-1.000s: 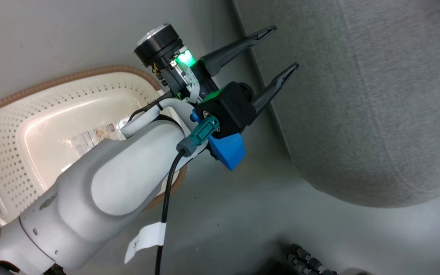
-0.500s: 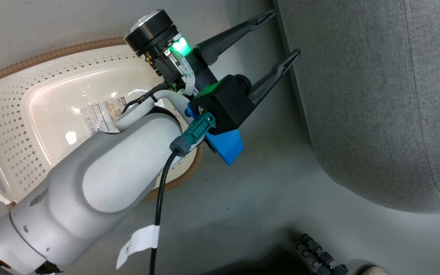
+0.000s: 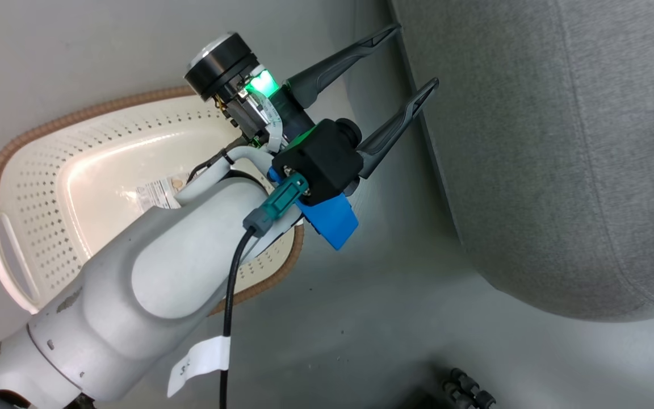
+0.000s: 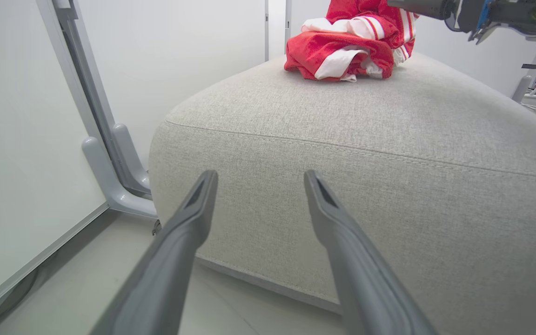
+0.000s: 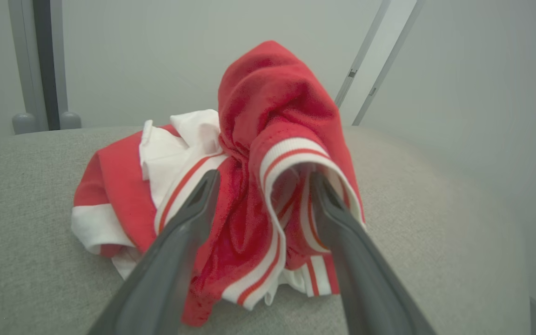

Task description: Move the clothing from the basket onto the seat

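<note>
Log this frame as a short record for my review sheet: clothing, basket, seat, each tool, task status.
clothing: red-and-white heap lying on the seat
basket: on the floor, no clothing visible inside; label showing, part hidden by the left arm
seat: grey cushion beside the basket
left tool: open, empty, pointing at the seat's side
right tool: open, fingers either side of the clothing
task status: apparently done

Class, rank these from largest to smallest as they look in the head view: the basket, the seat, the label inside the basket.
1. seat, though cut off by the frame.
2. basket, partly hidden behind the arm.
3. label, clearly smallest.
</note>
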You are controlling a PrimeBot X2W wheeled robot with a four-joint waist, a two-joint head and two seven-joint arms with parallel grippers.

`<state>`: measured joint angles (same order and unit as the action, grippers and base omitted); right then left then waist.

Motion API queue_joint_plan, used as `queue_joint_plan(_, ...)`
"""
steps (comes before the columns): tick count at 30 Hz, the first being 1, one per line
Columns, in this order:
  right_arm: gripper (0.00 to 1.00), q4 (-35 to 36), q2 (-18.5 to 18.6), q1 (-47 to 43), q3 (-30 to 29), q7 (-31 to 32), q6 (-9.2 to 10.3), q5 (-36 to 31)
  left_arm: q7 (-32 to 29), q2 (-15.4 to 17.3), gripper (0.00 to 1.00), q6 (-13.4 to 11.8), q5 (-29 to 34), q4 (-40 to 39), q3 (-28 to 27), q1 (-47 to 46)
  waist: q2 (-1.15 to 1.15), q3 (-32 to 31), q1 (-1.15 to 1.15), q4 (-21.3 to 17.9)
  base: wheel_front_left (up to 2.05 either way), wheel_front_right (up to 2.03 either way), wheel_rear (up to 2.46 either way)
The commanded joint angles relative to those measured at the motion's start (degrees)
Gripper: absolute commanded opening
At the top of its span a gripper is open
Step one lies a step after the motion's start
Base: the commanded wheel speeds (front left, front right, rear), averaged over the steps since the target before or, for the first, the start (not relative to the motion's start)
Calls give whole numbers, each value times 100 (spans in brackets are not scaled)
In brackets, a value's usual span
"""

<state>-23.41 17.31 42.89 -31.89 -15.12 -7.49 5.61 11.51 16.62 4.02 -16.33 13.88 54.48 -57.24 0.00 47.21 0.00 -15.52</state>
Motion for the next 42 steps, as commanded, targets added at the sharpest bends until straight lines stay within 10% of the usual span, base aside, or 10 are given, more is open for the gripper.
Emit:
queue_joint_plan(1,100,81,-73,-270,-51,-5,-1,-28,79,-22,100,-53,-51,50,-42,82,0,-266,0,-16,0,0,0)
queue_joint_plan(12,100,1044,-464,-1670,28,-6,-1,63,372,-239,100,-344,-470,332,-540,843,0,-1520,0,178,0,0,0)
queue_joint_plan(25,100,1637,-441,-2248,1560,-5,-1,0,374,-498,100,-597,-190,-142,-2342,2348,0,-2706,0,803,0,0,0)
queue_joint_plan(42,100,1620,-742,-2647,2978,-5,-1,2,374,-1019,100,-404,282,-276,-4503,3927,0,-3918,0,1302,0,0,0)
